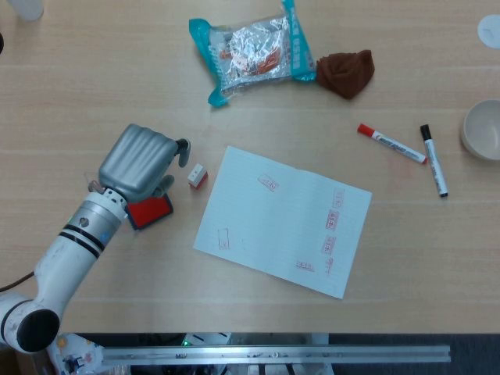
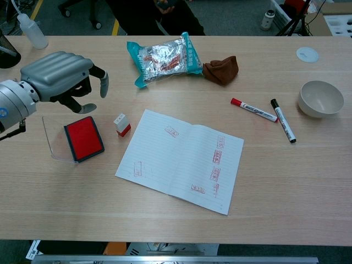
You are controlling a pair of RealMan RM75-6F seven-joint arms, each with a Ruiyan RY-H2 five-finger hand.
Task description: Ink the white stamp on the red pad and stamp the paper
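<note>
The small white stamp (image 1: 197, 176) (image 2: 121, 125) with a red base stands on the table between the red ink pad (image 2: 83, 138) and the open lined notebook (image 1: 283, 220) (image 2: 181, 159), which bears several red stamp marks. My left hand (image 1: 141, 162) (image 2: 61, 77) hovers above the pad, a little left of the stamp, fingers curled downward and apart, holding nothing. In the head view it hides most of the red pad (image 1: 151, 209). The pad's clear lid (image 2: 53, 141) stands open on its left. My right hand is not in any view.
A foil snack bag (image 2: 164, 57) and a brown cloth (image 2: 221, 69) lie at the back. A red marker (image 2: 253, 109), a black marker (image 2: 282, 120) and a white bowl (image 2: 320, 98) sit at the right. A squeeze bottle (image 2: 31, 31) stands far left.
</note>
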